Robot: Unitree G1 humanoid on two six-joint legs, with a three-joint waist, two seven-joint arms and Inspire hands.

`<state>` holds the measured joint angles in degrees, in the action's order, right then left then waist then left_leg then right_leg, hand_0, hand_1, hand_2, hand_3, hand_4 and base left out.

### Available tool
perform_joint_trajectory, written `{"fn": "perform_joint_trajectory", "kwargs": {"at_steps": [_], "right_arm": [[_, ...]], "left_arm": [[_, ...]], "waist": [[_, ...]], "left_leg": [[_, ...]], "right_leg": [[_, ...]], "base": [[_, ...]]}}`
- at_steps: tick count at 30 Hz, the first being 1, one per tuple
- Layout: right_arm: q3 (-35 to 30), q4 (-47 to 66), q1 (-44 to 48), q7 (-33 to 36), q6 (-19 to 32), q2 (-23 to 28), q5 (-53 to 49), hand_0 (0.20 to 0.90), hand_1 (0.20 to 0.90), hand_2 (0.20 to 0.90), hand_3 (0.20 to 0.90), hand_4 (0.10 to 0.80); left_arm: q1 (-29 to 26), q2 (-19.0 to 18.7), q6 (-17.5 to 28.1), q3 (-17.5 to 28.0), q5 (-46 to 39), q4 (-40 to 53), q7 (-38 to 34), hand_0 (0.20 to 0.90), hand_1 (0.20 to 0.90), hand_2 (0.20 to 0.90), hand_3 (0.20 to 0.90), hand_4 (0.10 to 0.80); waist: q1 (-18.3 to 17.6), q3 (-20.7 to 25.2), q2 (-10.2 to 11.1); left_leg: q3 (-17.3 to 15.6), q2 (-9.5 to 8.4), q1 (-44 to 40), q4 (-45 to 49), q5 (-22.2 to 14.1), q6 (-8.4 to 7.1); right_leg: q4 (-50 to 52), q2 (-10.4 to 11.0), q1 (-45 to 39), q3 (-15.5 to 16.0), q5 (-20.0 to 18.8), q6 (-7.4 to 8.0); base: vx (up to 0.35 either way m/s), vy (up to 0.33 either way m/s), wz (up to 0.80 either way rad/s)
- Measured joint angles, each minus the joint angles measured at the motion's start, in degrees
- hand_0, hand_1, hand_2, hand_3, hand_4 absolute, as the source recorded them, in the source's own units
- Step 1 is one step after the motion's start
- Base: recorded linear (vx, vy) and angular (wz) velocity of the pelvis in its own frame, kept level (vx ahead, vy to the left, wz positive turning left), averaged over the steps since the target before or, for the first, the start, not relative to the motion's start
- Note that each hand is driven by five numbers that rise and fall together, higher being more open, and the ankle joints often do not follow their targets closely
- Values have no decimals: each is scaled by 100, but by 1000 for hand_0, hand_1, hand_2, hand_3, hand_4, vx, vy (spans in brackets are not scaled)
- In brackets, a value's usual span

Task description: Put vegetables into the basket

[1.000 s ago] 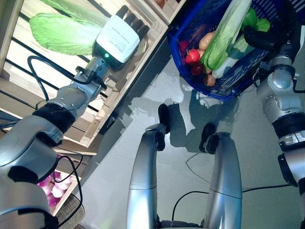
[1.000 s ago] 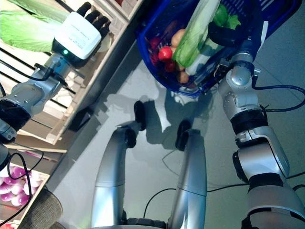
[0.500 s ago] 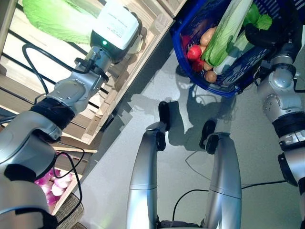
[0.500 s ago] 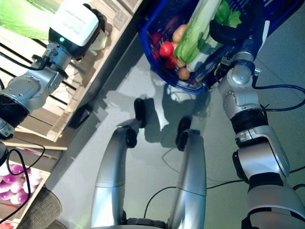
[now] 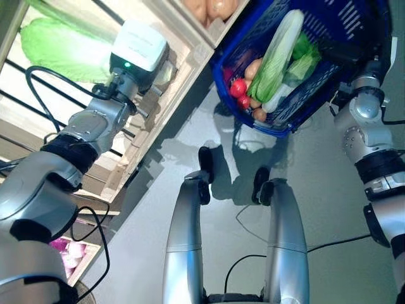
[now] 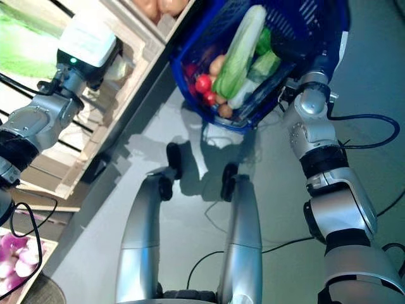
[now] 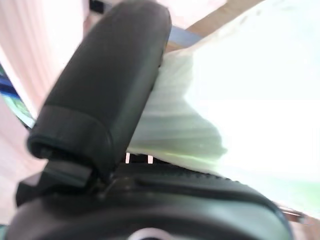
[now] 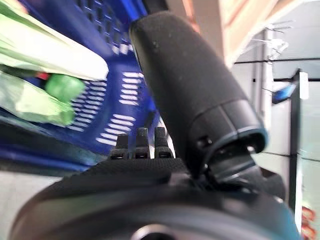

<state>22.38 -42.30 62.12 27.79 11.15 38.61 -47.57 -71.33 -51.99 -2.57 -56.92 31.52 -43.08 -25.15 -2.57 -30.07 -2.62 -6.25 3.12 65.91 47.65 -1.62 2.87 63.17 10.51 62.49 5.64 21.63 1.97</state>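
Left wrist view shows left hand (image 7: 100, 100) touching cabbage (image 7: 240, 115).

I see the basket (image 5: 297, 117) of vegetables (image 5: 273, 56) at right, the cabbage (image 5: 54, 47) on the shelf (image 5: 183, 47) at left.

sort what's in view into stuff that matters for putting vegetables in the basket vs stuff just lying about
Part of the job:
- blue basket, at the right hand, already holding long greens, red radishes and potatoes
- napa cabbage on the wooden shelf, which the left hand reaches into
- pale cabbage leaf against the left hand's thumb

Just lying about:
- purple onions in a lower crate
- brownish produce in the next crate
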Motion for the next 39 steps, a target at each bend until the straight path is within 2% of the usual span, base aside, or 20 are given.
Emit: {"fn": "perform_joint_trajectory", "kwargs": {"at_steps": [1, 2, 4, 11, 13, 15, 19, 22, 25, 28, 30, 34, 37, 39], "right_arm": [[-16, 0, -23, -1, 0, 0, -1, 900, 900, 900, 900, 800], [-65, 1, -124, -11, 0, -16, 1, 900, 900, 900, 900, 800], [-166, 12, -295, -28, 0, -97, 3, 900, 900, 900, 900, 800], [-222, 474, -779, -95, -3, -141, 266, 900, 900, 900, 900, 800], [-244, 618, -889, -153, -12, -159, 277, 900, 900, 900, 900, 800], [-406, 692, -1043, -177, -56, -303, 455, 900, 900, 900, 900, 800], [-451, 742, -1203, -210, -130, -345, 467, 900, 900, 900, 900, 800], [-528, 855, -1373, -349, -266, -404, 503, 900, 900, 900, 900, 800], [-531, 902, -1493, -770, -394, -496, 637, 900, 900, 900, 900, 800], [-434, 1197, -1590, -1721, -461, -544, 898, 900, 900, 900, 900, 800], [-290, 1241, -1624, -2214, -551, -595, 895, 900, 900, 900, 900, 800], [-151, 1511, -1692, -3047, -904, -865, 883, 900, 900, 900, 900, 800], [-142, 1833, -2124, -3513, -1340, -1168, 709, 900, 900, 900, 900, 800], [-113, 1919, -2473, -3729, -1600, -1404, 447, 900, 900, 900, 900, 800]], "left_arm": [[12, 2, 48, 41, -67, -1, -40, 300, 300, 300, 300, 400], [166, 67, 232, 349, -221, 6, -160, 300, 300, 300, 300, 400], [400, 146, 462, 690, -476, 37, -333, 300, 300, 300, 300, 400], [969, 186, 1063, 1479, -974, 269, -499, 300, 300, 300, 300, 400], [1127, 187, 1187, 1560, -1151, 315, -490, 300, 300, 300, 300, 400], [1492, 229, 1305, 1852, -1361, 459, -480, 300, 300, 300, 300, 400], [1792, 247, 1440, 2143, -2001, 625, -367, 300, 300, 300, 300, 400], [2061, 452, 1487, 2559, -2604, 749, -216, 300, 300, 300, 300, 400], [2377, 639, 1488, 2949, -3207, 921, -53, 300, 300, 300, 300, 400], [2672, 1125, 1488, 3705, -4230, 1349, 294, 300, 300, 300, 300, 400], [2829, 1410, 1490, 3880, -4702, 1504, 436, 300, 300, 300, 300, 400], [3013, 1727, 1494, 3945, -5452, 1756, 680, 300, 300, 300, 300, 400], [3481, 2051, 1463, 4056, -5896, 2283, 833, 300, 300, 300, 300, 400], [3743, 2220, 1463, 4045, -6143, 2489, 898, 300, 300, 300, 300, 400]], "waist": [[-1, 1, 13], [9, -3, 19], [27, -3, 27], [56, 0, 47], [64, -1, 66], [61, 2, 73], [169, 14, 160], [210, 16, 173], [269, 18, 181], [357, 28, 215], [372, 28, 245], [445, 74, 445], [519, 163, 555], [533, 588, 677]], "left_leg": [[-6, 0, -72, -19, -12, 14], [-19, 4, -266, -56, -19, 10], [-23, -2, -627, -171, -21, -3], [-16, -3, -1553, -505, 19, -67], [-13, -25, -1775, -550, 9, -85], [34, -32, -2037, -622, -1, -117], [112, -50, -2379, -870, 41, -190], [129, -63, -2597, -1068, 75, -239], [129, -76, -2893, -1287, 102, -275], [177, -108, -3175, -1554, 237, -330], [253, -117, -3410, -1674, 261, -357], [282, -110, -3973, -2192, 336, -405], [269, -96, -4696, -2782, 414, -432], [264, -58, -4821, -3056, 449, -459]], "right_leg": [[-10, 1, -71, -5, 5, -9], [-47, 2, -264, -2, 5, -8], [-146, 2, -612, 10, 10, -12], [-401, 46, -1550, 154, 73, -62], [-431, 76, -1778, 178, 116, -62], [-525, 84, -2081, 251, 127, -41], [-703, 70, -2425, 350, 158, -101], [-839, 94, -2652, 434, 170, -124], [-1014, 82, -2922, 459, 170, -124], [-1262, 86, -3221, 600, 149, -92], [-1422, 67, -3531, 726, 146, -93], [-1808, 27, -4045, 803, 110, -96], [-2379, -63, -4742, 894, -5, -61], [-2684, -129, -4883, 952, -20, -69]], "base": [[31, -35, -2], [0, 0, 0], [0, 0, 0], [45, -37, 6], [84, -34, 7], [83, -33, 10], [56, -22, 8], [58, -23, 12], [22, -26, 1], [10, -92, 8], [-28, -88, 17], [107, -103, 4], [164, -100, 1], [150, -74, 4]]}}
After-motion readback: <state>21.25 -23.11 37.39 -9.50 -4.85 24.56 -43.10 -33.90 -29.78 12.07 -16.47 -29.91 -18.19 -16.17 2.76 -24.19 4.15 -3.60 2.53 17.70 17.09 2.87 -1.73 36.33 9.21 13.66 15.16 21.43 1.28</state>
